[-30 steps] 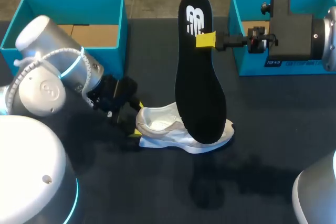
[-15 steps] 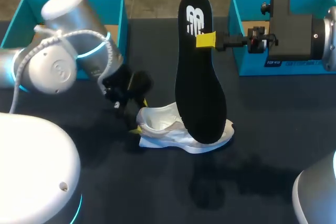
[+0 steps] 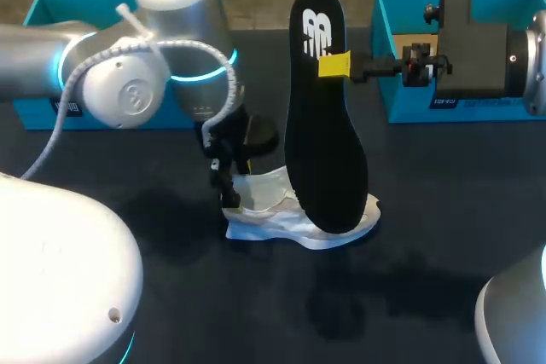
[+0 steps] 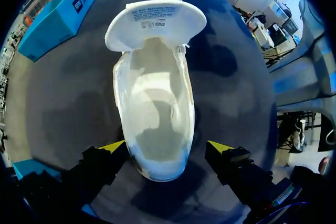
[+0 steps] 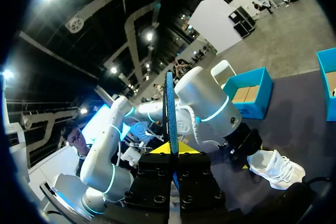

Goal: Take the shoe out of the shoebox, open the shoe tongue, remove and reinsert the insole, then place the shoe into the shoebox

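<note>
The white shoe (image 3: 281,210) lies on the dark table, its inside bare and its tongue (image 4: 156,20) folded open at the far end. The black insole (image 3: 322,138) hangs upright over the shoe, its lower end near the toe. My right gripper (image 3: 334,66) is shut on its upper part. In the right wrist view the insole (image 5: 169,106) is edge-on between the right gripper (image 5: 171,149) fingers. My left gripper (image 3: 237,170) hovers over the heel. In the left wrist view the left gripper (image 4: 167,149) is open, the shoe (image 4: 155,108) heel between its fingers, apart from both.
A teal shoebox (image 3: 51,8) stands at the back left, largely behind my left arm (image 3: 162,83). A second teal box (image 3: 405,49) stands at the back right, behind my right wrist. The shoe (image 5: 275,166) and left box (image 5: 251,95) also show in the right wrist view.
My left arm has swung right and up from beside the shoe's heel, bringing its open gripper over the heel. The right arm and the insole have not moved.
</note>
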You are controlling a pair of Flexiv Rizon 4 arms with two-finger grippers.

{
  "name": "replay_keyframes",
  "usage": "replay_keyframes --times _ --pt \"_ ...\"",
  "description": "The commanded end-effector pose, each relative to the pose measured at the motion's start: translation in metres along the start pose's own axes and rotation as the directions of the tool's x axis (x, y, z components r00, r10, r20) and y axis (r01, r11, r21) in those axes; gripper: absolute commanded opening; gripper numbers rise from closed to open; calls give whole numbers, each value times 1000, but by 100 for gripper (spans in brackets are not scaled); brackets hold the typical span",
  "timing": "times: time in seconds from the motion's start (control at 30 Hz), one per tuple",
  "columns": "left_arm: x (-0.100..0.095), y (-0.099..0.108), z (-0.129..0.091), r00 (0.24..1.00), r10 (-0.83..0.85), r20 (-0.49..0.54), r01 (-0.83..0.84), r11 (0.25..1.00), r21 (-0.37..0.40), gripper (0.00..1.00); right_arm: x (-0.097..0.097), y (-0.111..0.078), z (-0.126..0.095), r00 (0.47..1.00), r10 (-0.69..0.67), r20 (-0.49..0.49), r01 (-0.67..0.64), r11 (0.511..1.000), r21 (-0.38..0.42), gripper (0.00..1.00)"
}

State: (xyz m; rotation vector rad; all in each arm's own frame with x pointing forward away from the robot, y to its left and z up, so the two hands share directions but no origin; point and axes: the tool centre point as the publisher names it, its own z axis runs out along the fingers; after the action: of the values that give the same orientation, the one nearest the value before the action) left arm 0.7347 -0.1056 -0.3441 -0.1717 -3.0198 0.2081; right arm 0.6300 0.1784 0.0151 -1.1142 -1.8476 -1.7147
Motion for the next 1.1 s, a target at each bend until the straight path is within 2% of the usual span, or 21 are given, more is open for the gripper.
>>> replay_keyframes --times 0.03,0.83,1.1 --pt "-2 -4 -3 1000 -4 4 5 994 -109 100 11 -8 0 1000 2 11 -1 998 -64 0" --pt "0 -6 -8 1000 -17 23 19 995 -102 100 11 -8 0 1000 2 11 -1 998 -64 0" --pt "-18 -15 -15 998 -27 54 31 997 -75 100 11 -8 0 1000 2 11 -1 998 -64 0"
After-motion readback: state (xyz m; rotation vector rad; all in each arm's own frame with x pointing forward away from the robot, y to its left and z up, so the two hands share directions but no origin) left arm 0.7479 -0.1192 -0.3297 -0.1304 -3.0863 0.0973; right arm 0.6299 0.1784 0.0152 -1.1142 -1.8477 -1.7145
